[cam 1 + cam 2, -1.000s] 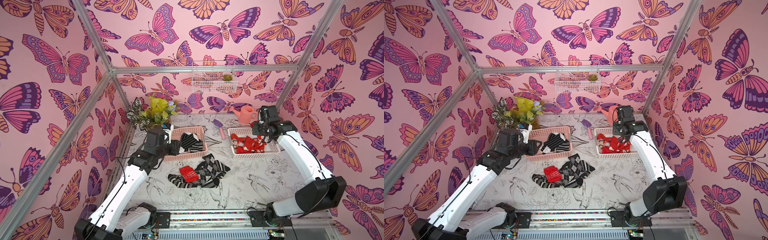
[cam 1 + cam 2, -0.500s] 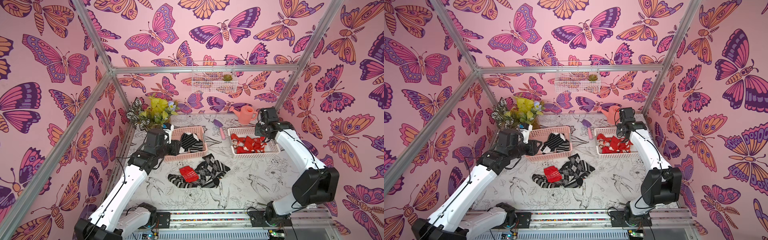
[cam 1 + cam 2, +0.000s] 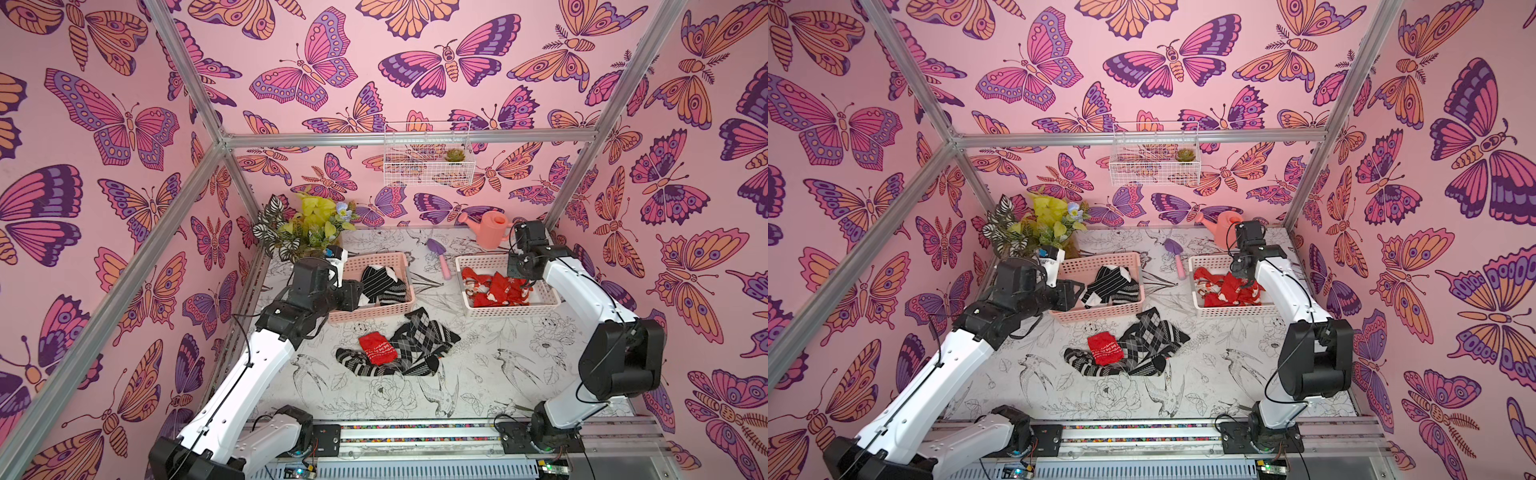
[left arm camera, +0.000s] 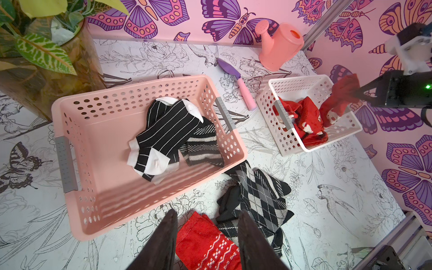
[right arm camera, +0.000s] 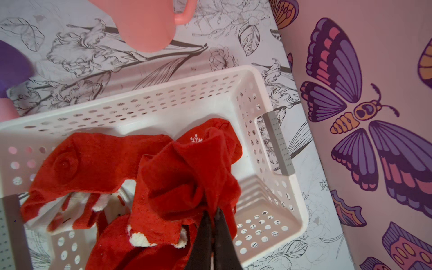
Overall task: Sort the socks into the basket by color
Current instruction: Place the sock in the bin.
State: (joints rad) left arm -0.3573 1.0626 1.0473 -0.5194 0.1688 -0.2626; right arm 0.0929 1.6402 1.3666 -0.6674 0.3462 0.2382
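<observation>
Socks (image 3: 419,345): loose heap mid-frame in both top views, argyle and striped knit in black, grey and white. One flat red sock (image 3: 376,348) with a white stitched pattern lies on its left part. Pink basket (image 3: 370,315), perforated plastic with grey grip strips, holds black pinstriped socks (image 4: 168,131) with white toes and heels. White basket (image 3: 509,308), same perforated style, holds fuzzy red socks (image 3: 494,293) with white trim. Right gripper (image 5: 211,216) is pinched tight on a dangling red sock (image 5: 184,177) over the white basket. Left gripper (image 4: 207,211) has its fingers moderately apart with nothing between them, at the pink basket's lower-left corner in both top views. Trowel (image 3: 441,259) lies in the gap between the baskets. Bare table (image 3: 374,407) below the heap. White basket sits near the right wall.
</observation>
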